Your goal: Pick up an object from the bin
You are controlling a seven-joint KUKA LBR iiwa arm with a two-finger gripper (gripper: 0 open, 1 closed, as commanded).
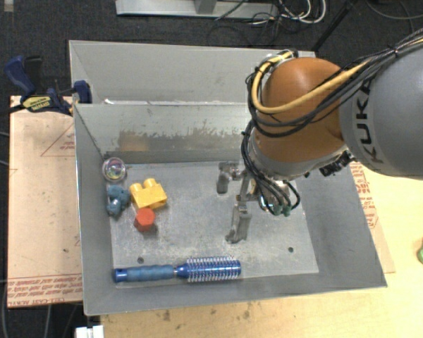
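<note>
We see the gripper (230, 208) down inside the grey metal bin (296, 255), right of frame centre, hanging under the arm's orange cover (299, 111). Its fingers (237, 221) stand apart with only bare bin floor between them, so we log it as spread and holding nothing. One finger sits higher in the frame, and the other reaches lower, with its tip close to the floor or on it; we can't tell which. The nearest thing is the blue hairbrush (178, 271), lying flat along the lower edge of the floor. Its bristle head (213, 268) is just below and slightly left of the lower fingertip, and its handle runs off toward the lower left. The brush's long axis goes left-right across the frame, while the gap between the fingers runs roughly up-down. We judge that a short shift toward the bottom of the frame would put the fingers across the brush rather than along it. The other things sit well apart at the left of the floor: a yellow toy brick (148, 193), a small red cylinder (145, 218) just below it, a small blue figure (115, 201) beside the brick, and a clear ball (114, 167) above the figure. All of these lie further from the fingers than the brush head. We judge the pick not yet made.
</note>
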